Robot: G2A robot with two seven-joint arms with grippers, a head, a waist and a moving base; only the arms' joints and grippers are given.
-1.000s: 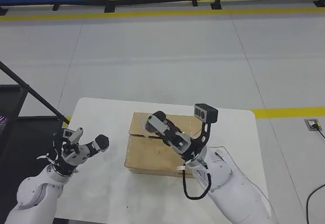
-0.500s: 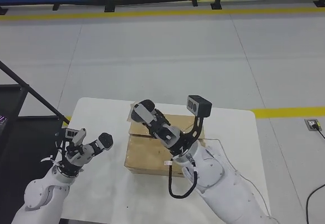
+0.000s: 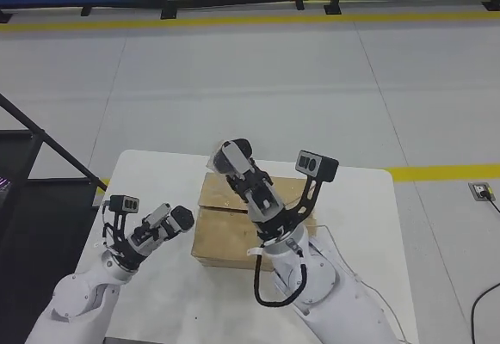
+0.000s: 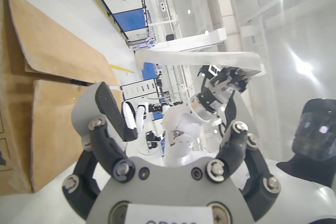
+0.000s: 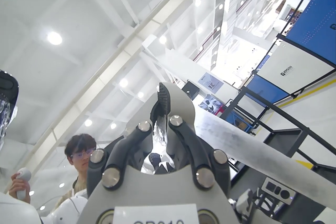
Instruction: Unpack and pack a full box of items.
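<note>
Right hand (image 3: 231, 156), clenched on a translucent packet (image 4: 199, 58), holds it above the cardboard box (image 3: 232, 234); left hand (image 3: 177, 221) is released beside the box. The packet should probably be carried well clear of the box before it is lowered to the table (image 3: 155, 176).

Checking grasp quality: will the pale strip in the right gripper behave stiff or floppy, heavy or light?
Probably fairly floppy: the pale strip hangs down from the right gripper. Likely light, since a pinch at one end carries it. Its long overhang might twist in the grip.
</note>
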